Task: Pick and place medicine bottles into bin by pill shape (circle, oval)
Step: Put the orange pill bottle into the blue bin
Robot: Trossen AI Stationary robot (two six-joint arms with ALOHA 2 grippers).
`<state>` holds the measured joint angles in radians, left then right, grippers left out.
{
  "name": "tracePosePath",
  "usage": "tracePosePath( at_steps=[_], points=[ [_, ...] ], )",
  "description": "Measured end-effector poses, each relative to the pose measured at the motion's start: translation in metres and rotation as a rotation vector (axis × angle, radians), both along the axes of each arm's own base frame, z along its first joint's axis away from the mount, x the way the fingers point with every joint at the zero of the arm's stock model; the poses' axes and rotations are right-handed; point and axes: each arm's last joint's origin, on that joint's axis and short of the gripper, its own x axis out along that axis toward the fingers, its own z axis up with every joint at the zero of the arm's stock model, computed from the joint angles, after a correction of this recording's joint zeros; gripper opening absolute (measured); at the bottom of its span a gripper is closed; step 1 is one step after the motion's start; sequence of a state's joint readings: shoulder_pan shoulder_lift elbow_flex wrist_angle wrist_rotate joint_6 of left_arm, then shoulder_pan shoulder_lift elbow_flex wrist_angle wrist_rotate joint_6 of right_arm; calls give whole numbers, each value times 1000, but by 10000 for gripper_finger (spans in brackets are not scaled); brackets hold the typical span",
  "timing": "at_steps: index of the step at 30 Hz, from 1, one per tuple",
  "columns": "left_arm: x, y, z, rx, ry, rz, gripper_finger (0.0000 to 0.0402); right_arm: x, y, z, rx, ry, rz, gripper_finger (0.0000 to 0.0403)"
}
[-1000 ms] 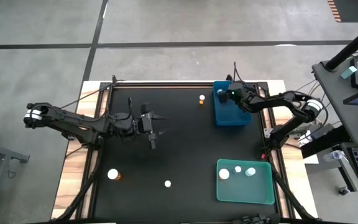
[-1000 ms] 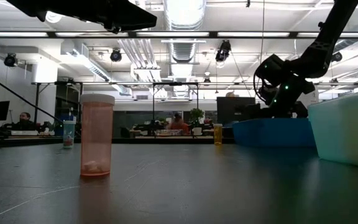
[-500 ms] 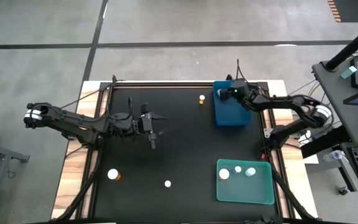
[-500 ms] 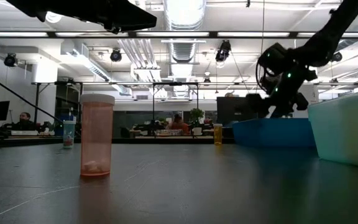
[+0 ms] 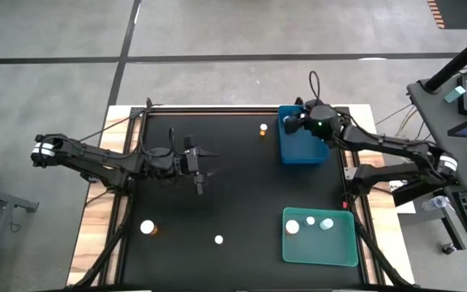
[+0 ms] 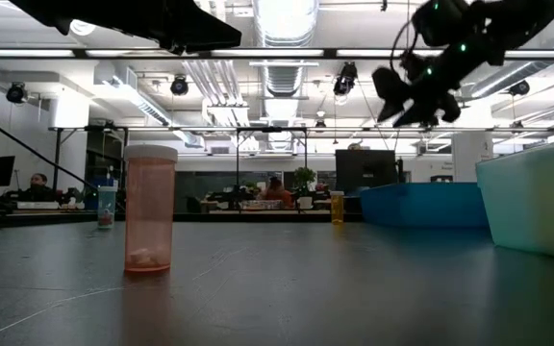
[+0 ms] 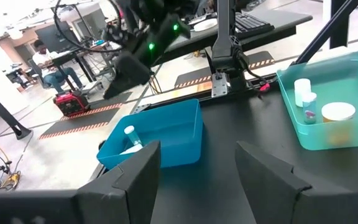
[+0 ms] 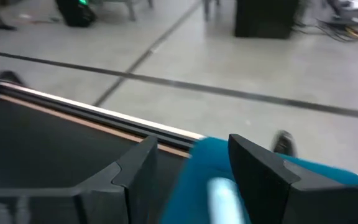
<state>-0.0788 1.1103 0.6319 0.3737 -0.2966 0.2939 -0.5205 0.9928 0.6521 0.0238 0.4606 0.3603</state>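
My right gripper (image 5: 293,122) hangs open and empty above the far end of the blue bin (image 5: 302,152); it shows high up in the low view (image 6: 393,92). A white-capped bottle (image 7: 129,132) lies in that bin. My left gripper (image 5: 204,166) is open and empty over the table's middle left. Three medicine bottles stand on their bases on the black mat: one (image 5: 263,128) just left of the blue bin, an amber one (image 5: 147,229) near left, a small one (image 5: 218,239) near the front. Three more (image 5: 310,222) stand in the teal tray (image 5: 321,251).
The blue bin stands at the far right of the mat and the teal tray at the near right. The mat's middle is bare between the arms. Desks, cables and people show in the room beyond the table.
My right gripper has risen from just over the blue bin's rim to well above it and has tipped. My left arm has kept still. No bottle on the mat has moved.
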Motion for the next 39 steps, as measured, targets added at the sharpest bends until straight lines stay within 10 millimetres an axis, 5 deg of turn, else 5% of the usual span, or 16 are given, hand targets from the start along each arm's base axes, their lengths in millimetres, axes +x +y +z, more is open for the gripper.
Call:
tracePosePath(
  at_steps=[8, 20, 29, 39],
  points=[
    [0, 0, 0, 0, 0, 0, 191, 35, 7, 24, 18, 25, 100, 175],
    [0, 0, -2, 0, 19, 0, 191, 98, -26, 36, 324, 333, 223, 169],
    [0, 0, -2, 0, 18, 0, 191, 130, -66, 14, 559, 542, 266, 169],
    [0, 0, -2, 1, 18, 0, 191, 148, -88, -21, 621, 618, 254, 216]
  ],
)
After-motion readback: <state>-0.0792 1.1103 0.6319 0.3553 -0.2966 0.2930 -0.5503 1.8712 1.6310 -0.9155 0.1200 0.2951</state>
